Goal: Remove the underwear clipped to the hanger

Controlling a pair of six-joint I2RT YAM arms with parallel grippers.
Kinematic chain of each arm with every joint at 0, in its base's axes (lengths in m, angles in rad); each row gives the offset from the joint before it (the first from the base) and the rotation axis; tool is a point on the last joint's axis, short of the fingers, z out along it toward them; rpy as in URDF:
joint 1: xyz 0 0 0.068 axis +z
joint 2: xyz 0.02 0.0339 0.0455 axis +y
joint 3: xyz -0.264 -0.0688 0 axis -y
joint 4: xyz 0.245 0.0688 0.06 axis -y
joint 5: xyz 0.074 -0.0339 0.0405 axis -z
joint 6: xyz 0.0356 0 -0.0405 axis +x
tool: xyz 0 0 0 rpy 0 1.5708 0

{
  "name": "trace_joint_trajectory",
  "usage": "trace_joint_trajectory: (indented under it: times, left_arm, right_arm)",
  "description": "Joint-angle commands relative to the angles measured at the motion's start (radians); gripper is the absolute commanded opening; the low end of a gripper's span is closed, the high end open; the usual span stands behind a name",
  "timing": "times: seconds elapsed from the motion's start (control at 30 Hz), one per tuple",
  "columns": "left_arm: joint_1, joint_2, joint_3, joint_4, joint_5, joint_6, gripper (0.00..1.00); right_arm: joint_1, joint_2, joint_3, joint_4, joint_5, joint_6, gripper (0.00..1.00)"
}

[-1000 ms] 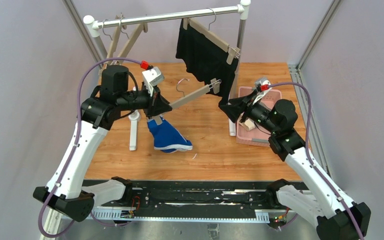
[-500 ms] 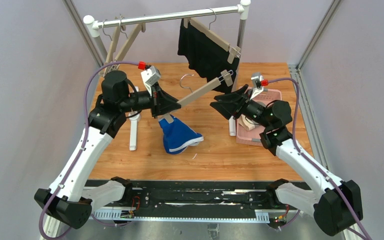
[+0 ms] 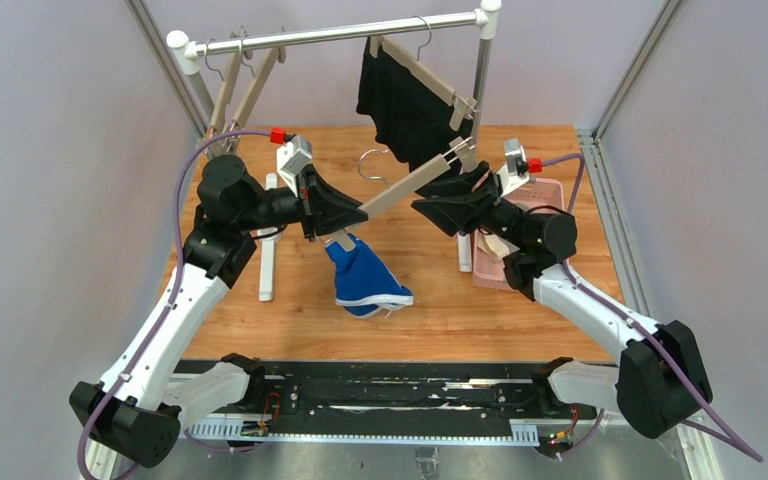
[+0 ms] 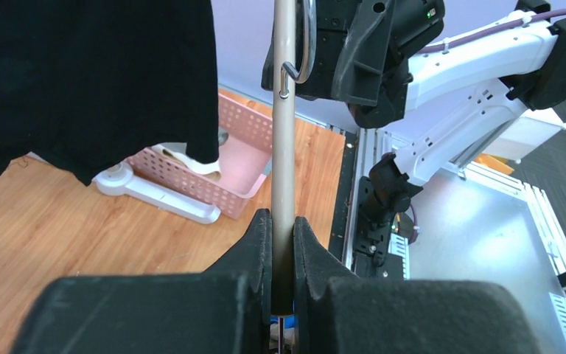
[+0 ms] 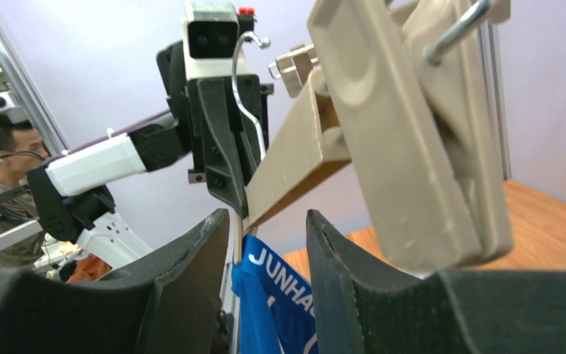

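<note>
My left gripper [image 3: 347,213] is shut on one end of a wooden clip hanger [image 3: 410,180] and holds it slanted above the table; the bar [image 4: 284,133] runs up between my left fingers [image 4: 261,236]. The bright blue underwear [image 3: 368,280] hangs from the clip at that end, and its "JUNHAOLONG" band [image 5: 284,291] shows in the right wrist view. My right gripper [image 3: 430,208] is open just below the hanger's free end, its jaws [image 5: 265,217] apart under the bar [image 5: 295,158] and empty clip [image 5: 405,147]. The black underwear [image 3: 405,95] hangs clipped on the rail.
A pink basket [image 3: 545,190] with pale cloth stands at the right, behind my right arm, and also shows in the left wrist view [image 4: 228,162]. The rack's rail [image 3: 340,32] carries empty hangers [image 3: 235,85] at the left. White rack feet [image 3: 268,265] rest on the wooden table.
My right gripper has moved left and up to the hanger's free end. My left gripper has shifted right with the hanger, and the blue underwear has swung right.
</note>
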Motion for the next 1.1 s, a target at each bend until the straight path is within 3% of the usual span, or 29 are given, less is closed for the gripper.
trace_joint_trajectory:
  times: [0.0, 0.23, 0.37, 0.7, 0.9, 1.0, 1.07]
  left_arm:
    - [-0.019, -0.026, 0.0, 0.125, 0.011, -0.056, 0.0]
    - [-0.046, -0.027, -0.001, 0.132, -0.002, -0.063, 0.0]
    - [-0.053, -0.023, -0.008, 0.137, -0.014, -0.063, 0.0]
    - [-0.064, -0.002, -0.007, 0.156, -0.024, -0.066, 0.0]
    - [-0.069, 0.003, -0.016, 0.171, -0.029, -0.075, 0.0]
    - [-0.072, 0.003, -0.019, 0.17, -0.037, -0.075, 0.0]
    - [-0.072, 0.004, -0.021, 0.171, -0.041, -0.074, 0.0]
  right_arm:
    - [0.019, 0.024, 0.05, 0.192, 0.036, 0.047, 0.43]
    - [0.031, 0.117, 0.105, 0.262, 0.085, 0.067, 0.38]
    - [0.051, 0.146, 0.139, 0.261, 0.079, 0.068, 0.26]
    - [0.064, 0.131, 0.133, 0.261, 0.088, 0.061, 0.4]
    - [0.073, 0.145, 0.155, 0.262, 0.083, 0.073, 0.33]
    - [0.08, 0.156, 0.17, 0.252, 0.074, 0.076, 0.25]
    - [0.083, 0.158, 0.175, 0.251, 0.073, 0.077, 0.27]
